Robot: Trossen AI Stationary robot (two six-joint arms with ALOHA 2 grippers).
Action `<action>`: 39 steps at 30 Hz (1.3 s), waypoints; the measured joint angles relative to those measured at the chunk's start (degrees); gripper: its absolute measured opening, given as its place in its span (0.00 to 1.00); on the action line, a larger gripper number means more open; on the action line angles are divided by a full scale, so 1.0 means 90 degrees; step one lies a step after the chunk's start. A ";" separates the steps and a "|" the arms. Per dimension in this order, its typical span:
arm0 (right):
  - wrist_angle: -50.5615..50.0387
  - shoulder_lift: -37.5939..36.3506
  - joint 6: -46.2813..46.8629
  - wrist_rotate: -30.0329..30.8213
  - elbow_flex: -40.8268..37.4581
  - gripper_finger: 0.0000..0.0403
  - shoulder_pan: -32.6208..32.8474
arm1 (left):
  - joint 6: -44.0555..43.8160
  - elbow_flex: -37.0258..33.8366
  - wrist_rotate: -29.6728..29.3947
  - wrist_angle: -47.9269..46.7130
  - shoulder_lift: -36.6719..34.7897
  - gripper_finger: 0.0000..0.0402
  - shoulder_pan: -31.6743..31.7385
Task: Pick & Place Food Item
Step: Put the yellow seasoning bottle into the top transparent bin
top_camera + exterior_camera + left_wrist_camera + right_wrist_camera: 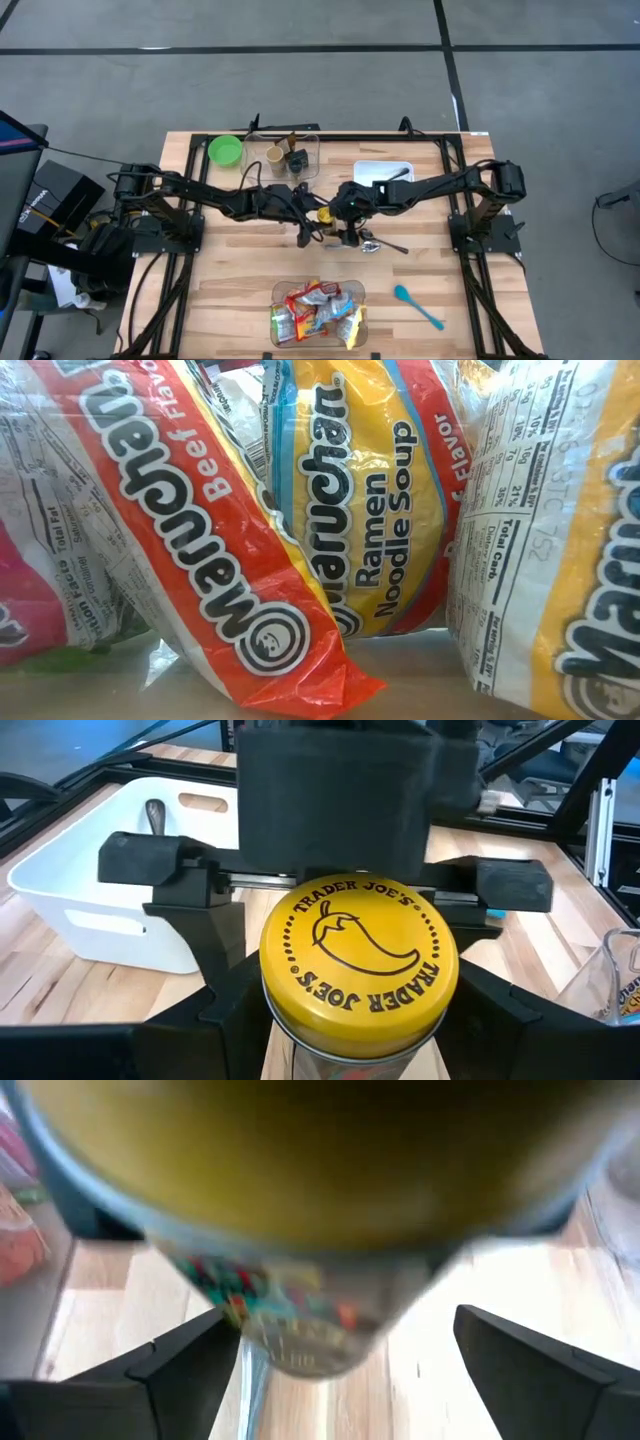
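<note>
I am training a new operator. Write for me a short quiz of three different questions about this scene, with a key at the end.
1. True or false: the jar has a yellow lid.
2. Which gripper holds the jar by its body?
A. left gripper
B. right gripper
C. neither
3. Fill in: the ramen packets lie in a clear ______ at the table's near edge.

Key
1. True; the left wrist view shows a yellow lid with a pepper drawing.
2. A; its fingers press the glass below the lid, while the right gripper stands open behind the jar.
3. bin.
</note>
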 joint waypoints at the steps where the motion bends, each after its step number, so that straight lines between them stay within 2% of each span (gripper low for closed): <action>1: -0.0066 0.0000 -0.0036 0.0000 0.0000 0.89 0.0000 | 0.0001 0.0000 0.0000 -0.0015 0.0000 0.54 0.0001; 9: -0.0599 -0.0235 -0.0050 -0.0002 0.0000 0.89 0.0001 | 0.0000 0.0000 0.0032 -0.0137 0.0000 0.54 0.0035; 15: -0.1317 -0.0848 -0.0131 0.0013 0.0000 0.89 0.0001 | 0.0000 0.0002 0.0027 -0.0136 0.0000 0.54 0.0036; 20: -0.2339 -0.1439 -0.0310 0.0212 0.0000 0.89 -0.0002 | 0.0000 0.0002 -0.0030 -0.0161 -0.0028 0.54 0.0036; 23: -0.2616 -0.1775 -0.0262 0.0531 -0.0128 0.89 0.0000 | 0.0000 0.0011 -0.0284 -0.0161 -0.0107 0.54 0.0034; 30: -0.2051 -0.2310 -0.0268 0.0585 -0.0653 0.89 0.0018 | -0.0002 0.0007 -0.0906 -0.0799 -0.0821 0.54 0.0034; 39: -0.1713 -0.2380 -0.0337 0.0585 -0.0945 0.89 0.0008 | -0.0003 0.0005 -0.2388 -0.2352 -0.2132 0.54 0.0035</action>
